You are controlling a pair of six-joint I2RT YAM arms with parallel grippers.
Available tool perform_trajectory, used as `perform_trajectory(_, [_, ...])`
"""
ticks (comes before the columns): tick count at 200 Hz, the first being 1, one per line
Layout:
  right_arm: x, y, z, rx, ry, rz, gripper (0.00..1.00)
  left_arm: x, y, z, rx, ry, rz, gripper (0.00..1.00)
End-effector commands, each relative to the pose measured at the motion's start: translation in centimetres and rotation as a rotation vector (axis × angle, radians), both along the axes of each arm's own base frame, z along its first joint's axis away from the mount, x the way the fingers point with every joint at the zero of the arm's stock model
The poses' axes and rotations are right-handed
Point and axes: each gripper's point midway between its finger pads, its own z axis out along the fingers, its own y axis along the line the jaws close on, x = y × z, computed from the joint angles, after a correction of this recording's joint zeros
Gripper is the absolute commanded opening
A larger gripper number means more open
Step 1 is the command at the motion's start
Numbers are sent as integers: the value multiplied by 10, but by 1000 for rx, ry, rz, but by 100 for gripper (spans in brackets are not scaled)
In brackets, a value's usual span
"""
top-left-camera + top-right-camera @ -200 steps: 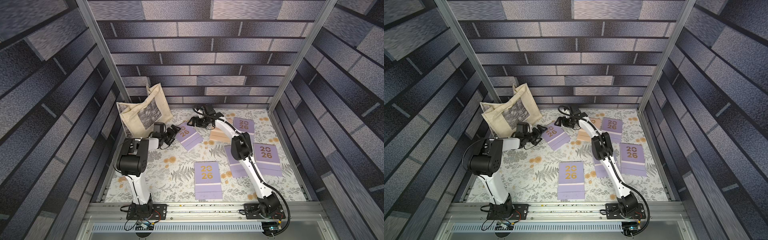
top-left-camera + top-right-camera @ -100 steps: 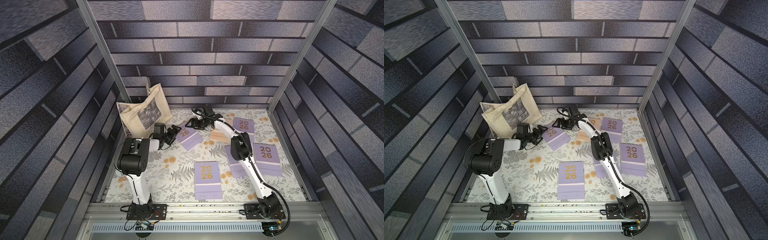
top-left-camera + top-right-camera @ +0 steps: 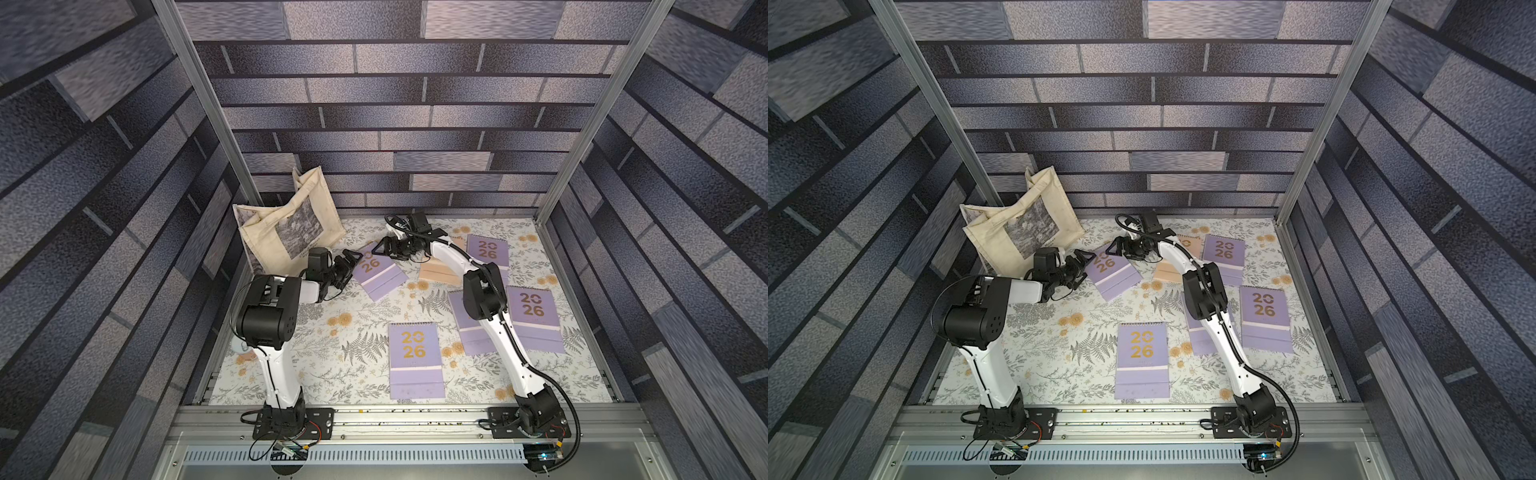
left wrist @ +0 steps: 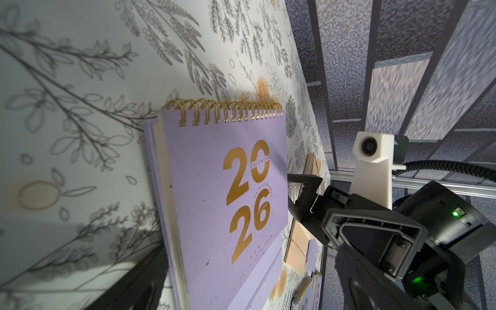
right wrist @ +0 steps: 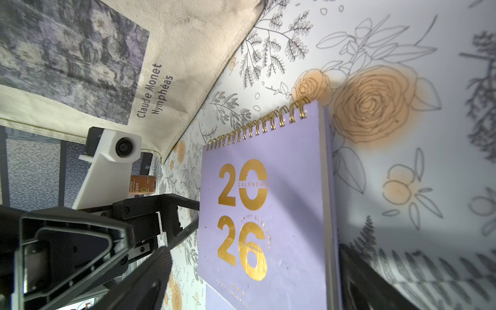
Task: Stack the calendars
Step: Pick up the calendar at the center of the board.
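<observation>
Covering the cell floor, the tabletop [image 3: 324, 340] is a smooth pale sheet printed with grey ferns and orange roses. In its far left corner slumps a cream canvas tote bag [image 3: 286, 232], soft and creased, with a grey-blue picture panel. Only the right wrist view resolves the lettering "Claude Monet Nymphéas" beside that panel.

Six calendars lie flat and unstacked, each a thin rectangle:
- a front lavender calendar [image 3: 415, 357] lies near the rail
- a right lavender calendar [image 3: 534, 318]
- a middle lavender calendar [image 3: 473, 343] is partly hidden under the right arm [image 3: 486, 291]
- a far lavender calendar [image 3: 487, 249]
- a peach calendar [image 3: 436, 272] is half covered by that arm
- a tilted lavender calendar [image 3: 380, 272] lies near the tote

Both top views show the tilted one small. The wrist views reveal its gold wire spiral, matte card cover, shiny gold "20 26" and layered page edges.

The left gripper [image 3: 352, 268] sits at its left edge and the right gripper [image 3: 384, 252] at its far corner. Both have their jaws spread wide and hold nothing; whether they touch it I cannot tell.

The right wrist view alone catches a small orange box [image 5: 142, 185] beyond the left gripper.
</observation>
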Motion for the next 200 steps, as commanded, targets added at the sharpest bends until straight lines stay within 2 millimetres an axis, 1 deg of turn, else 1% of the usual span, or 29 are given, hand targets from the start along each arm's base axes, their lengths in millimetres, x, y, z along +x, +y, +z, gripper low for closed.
perform_trajectory(1, [-36, 5, -32, -52, 171, 33, 96, 0, -25, 33, -75, -126, -94, 100])
perform_trajectory(40, [-36, 4, -34, -59, 172, 30, 96, -2, -31, 56, -90, -190, -123, 100])
perform_trajectory(70, [-38, 3, -37, -59, 175, 36, 95, -6, -30, 65, -78, -204, -130, 100])
perform_trajectory(77, [-38, 3, -37, -58, 171, 36, 92, -7, -29, 65, -70, -203, -133, 100])
perform_trajectory(92, [-39, 5, -31, -35, 164, 50, 83, -9, -27, 62, -54, -191, -135, 100])
perform_trajectory(109, [-41, 5, -23, -7, 158, 68, 68, -10, -24, 56, -50, -177, -133, 100])
perform_trajectory(124, [-42, 5, -16, 13, 153, 80, 65, -10, -22, 54, -52, -173, -136, 100])
perform_trajectory(136, [-44, 3, -14, 25, 154, 92, 58, -9, -22, 54, -52, -172, -140, 100])
perform_trajectory(162, [-50, 0, -8, 63, 155, 110, 57, -7, -22, 51, -47, -162, -155, 100])
perform_trajectory(200, [-59, -2, 10, 144, 139, 129, 49, -5, -23, 46, -55, -156, -173, 100])
